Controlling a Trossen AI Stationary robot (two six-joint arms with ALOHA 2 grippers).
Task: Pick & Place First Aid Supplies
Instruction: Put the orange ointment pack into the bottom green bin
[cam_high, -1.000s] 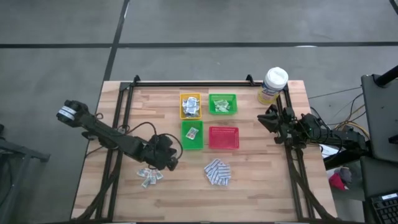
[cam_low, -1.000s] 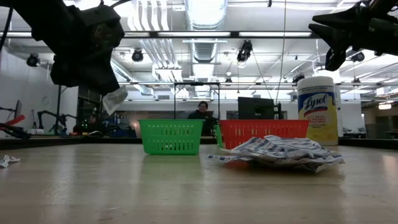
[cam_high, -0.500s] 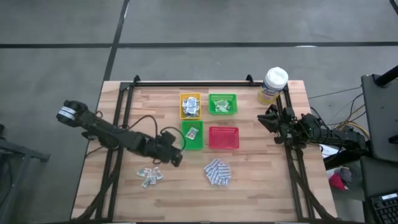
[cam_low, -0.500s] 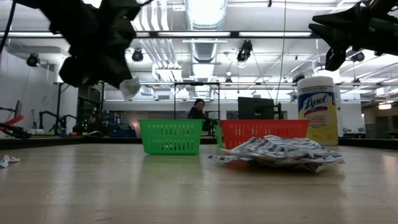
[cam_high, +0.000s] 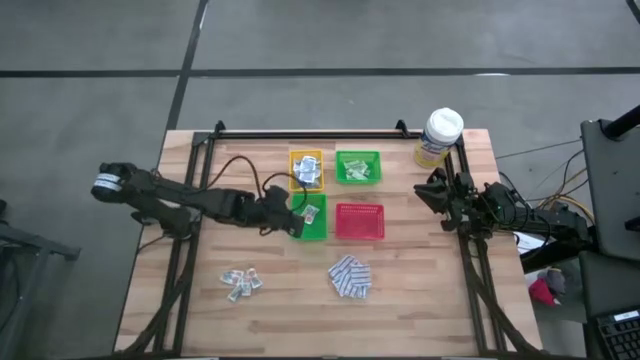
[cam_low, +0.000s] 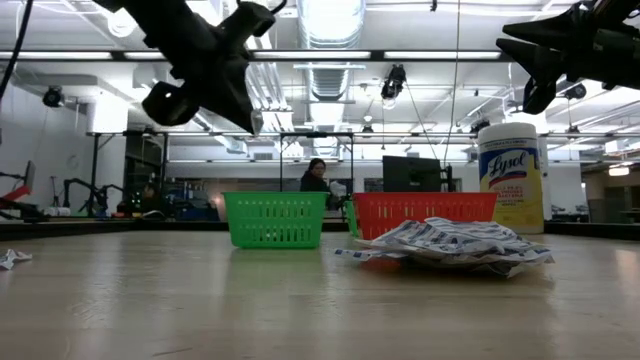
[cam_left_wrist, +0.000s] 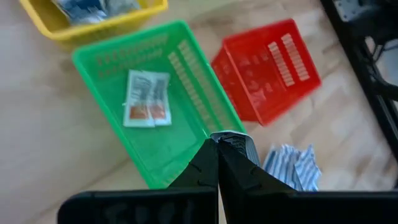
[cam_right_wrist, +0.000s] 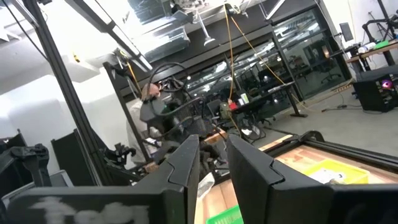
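Observation:
My left gripper (cam_high: 291, 219) (cam_left_wrist: 217, 142) hangs shut over the left rim of the nearer green tray (cam_high: 309, 217) (cam_left_wrist: 155, 106), with a white-grey sachet (cam_left_wrist: 231, 135) at its tips. One sachet with orange print (cam_left_wrist: 147, 98) lies flat in that tray. More supplies lie on the table: a heap of blue-and-white pads (cam_high: 350, 277) (cam_low: 450, 243) and a few small packets (cam_high: 240, 283). My right gripper (cam_high: 428, 190) (cam_right_wrist: 213, 158) waits open at the right edge, raised, with nothing between its fingers. My left gripper pinches the white-grey sachet between its two fingers; only one edge of it (cam_left_wrist: 231, 135) shows past the fingertips. The fingers slant down from the table's left. The sachet is lifted clear, above the green tray's rim.
A yellow tray (cam_high: 306, 170) with packets and a second green tray (cam_high: 358, 167) stand in the far row, and a red tray (cam_high: 359, 221) sits right of the nearer green one. A yellow canister with a white lid (cam_high: 438, 137) stands at the far right. Black rails (cam_high: 190, 200) run along the table's sides.
My left gripper has swung up and away from the small packets, toward the table's far edge and right, until it hangs over the nearer green tray. It has rolled a little, stayed shut and carried the sachet along, clear of the table.

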